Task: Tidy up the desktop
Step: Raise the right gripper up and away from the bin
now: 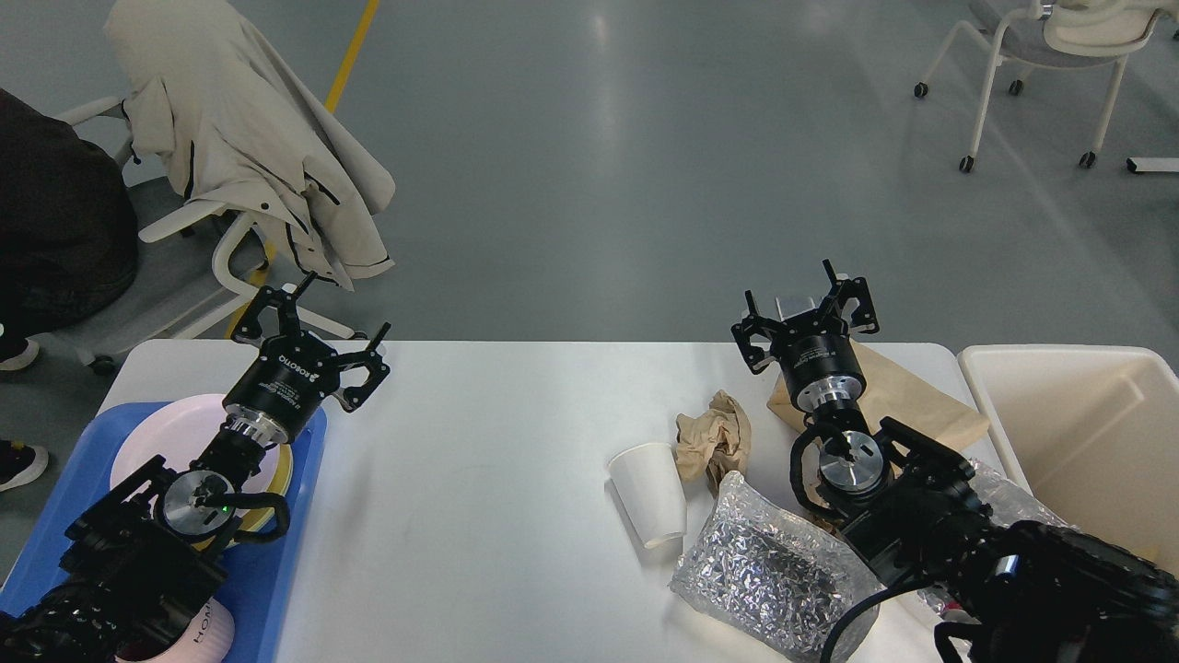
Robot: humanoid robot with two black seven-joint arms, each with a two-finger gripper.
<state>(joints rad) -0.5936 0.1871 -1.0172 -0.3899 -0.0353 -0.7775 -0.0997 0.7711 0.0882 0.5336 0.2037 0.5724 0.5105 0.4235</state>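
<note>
Near right on our white worktop (479, 442): a silvery bubble bag (769, 575), a tipped white paper cup (649, 493), crumpled brown paper (714, 437). Near left: a blue tray (276, 571) with a pink plate (184, 428). Farther out, our left claw (322, 322) and right claw (811, 299) both hover with fingers apart, gripping nothing.

An open office or lab space is being shown: wheeled chairs (1032, 55), one being draped with a coat (249, 138), grey floor being marked by a yellow line (355, 51).
</note>
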